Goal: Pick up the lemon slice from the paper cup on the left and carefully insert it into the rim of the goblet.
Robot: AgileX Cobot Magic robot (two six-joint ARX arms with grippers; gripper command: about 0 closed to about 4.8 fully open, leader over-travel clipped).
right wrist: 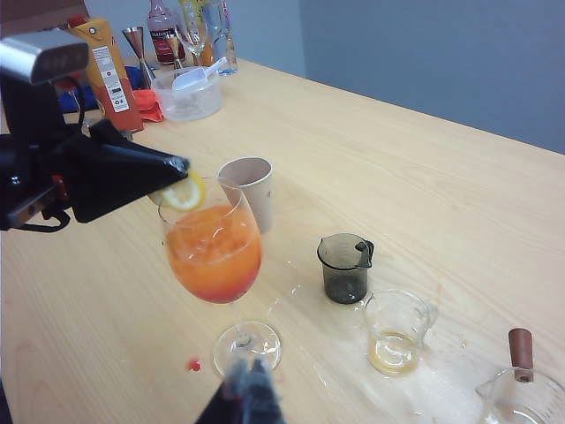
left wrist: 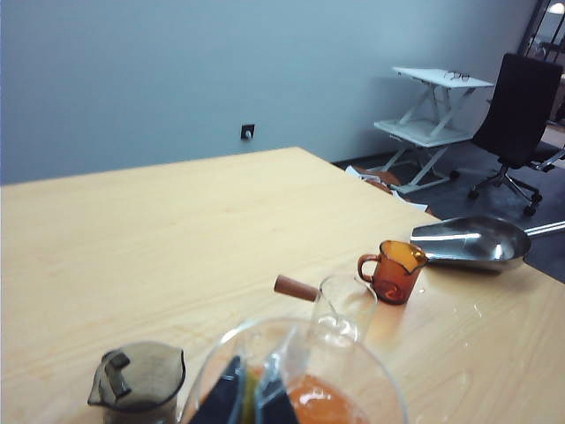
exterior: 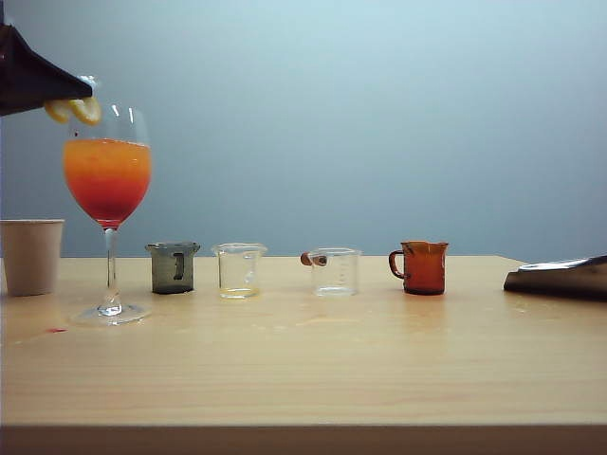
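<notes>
The goblet [exterior: 107, 180] stands at the left of the table, its bowl filled with an orange-to-red drink. My left gripper [exterior: 81, 95] reaches in from the upper left and is shut on the lemon slice [exterior: 76, 111], which sits right at the goblet's rim. The left wrist view looks down into the bowl, with the slice [left wrist: 248, 397] pinched between the dark fingers [left wrist: 231, 393]. From the right wrist view, the slice [right wrist: 183, 193] rests against the rim of the goblet [right wrist: 212, 256]. The white paper cup [exterior: 31, 256] stands behind it to the left. My right gripper [right wrist: 250, 384] is shut and empty, high above the table.
A row of small vessels stands right of the goblet: a grey beaker [exterior: 173, 267], a clear beaker with yellowish liquid [exterior: 238, 270], a clear one with a wooden handle [exterior: 332, 271] and an amber mug [exterior: 422, 266]. A red drop [exterior: 57, 331] marks the table. A metal scoop [left wrist: 468, 241] lies beyond the mug.
</notes>
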